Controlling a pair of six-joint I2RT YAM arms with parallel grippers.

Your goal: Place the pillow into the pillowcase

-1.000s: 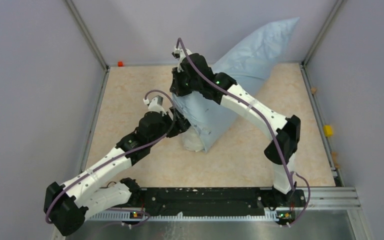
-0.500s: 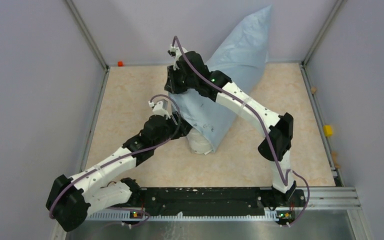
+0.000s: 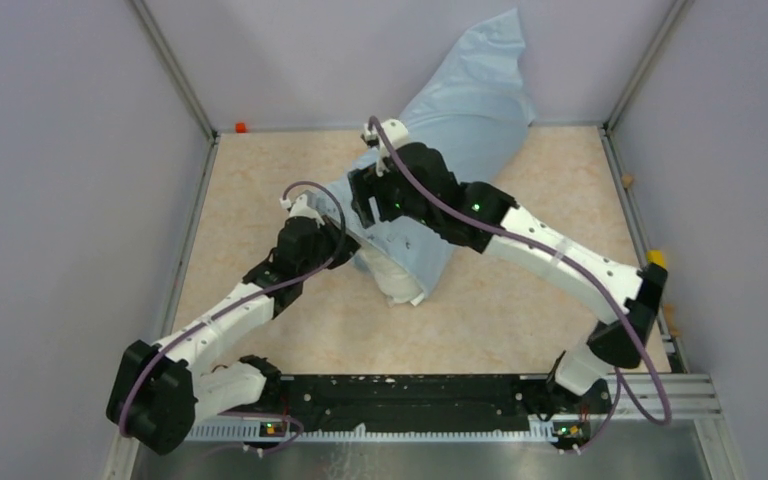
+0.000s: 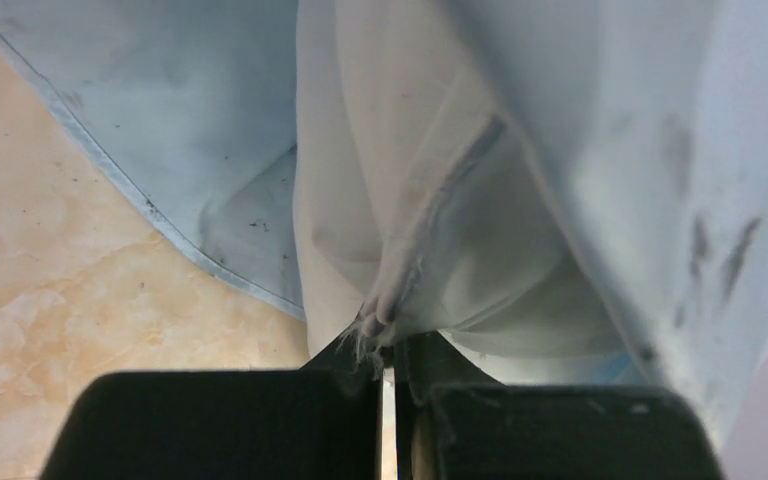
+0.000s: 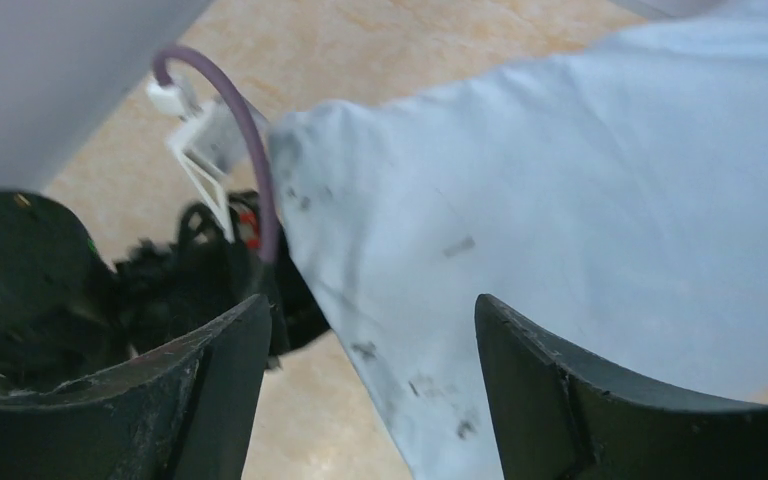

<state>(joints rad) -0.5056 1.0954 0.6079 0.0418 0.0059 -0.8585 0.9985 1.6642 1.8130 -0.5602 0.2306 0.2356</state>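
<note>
The light-blue pillowcase (image 3: 465,115) leans against the back wall, and its lower end drapes down to the table. The off-white pillow (image 3: 393,281) pokes out of its open bottom. In the left wrist view my left gripper (image 4: 388,345) is shut on a frayed seam corner of the pillow (image 4: 400,200), with the pillowcase (image 4: 180,110) hanging around it. From above, the left gripper (image 3: 343,245) sits at the sack's lower left edge. My right gripper (image 5: 370,335) is open and holds nothing. It hovers over the pillowcase (image 5: 580,170) near that edge. In the top view the right gripper (image 3: 362,198) is just above the left one.
Grey walls close the table on three sides, with metal rails along the left (image 3: 188,230) and right (image 3: 628,210). A small orange block (image 3: 241,127) sits at the back left corner. A yellow piece (image 3: 656,262) sits on the right rail.
My right gripper let go of the pillowcase edge, opened and moved sideways. The left gripper closed on the pillow's corner. The pillowcase still leans against the wall.
</note>
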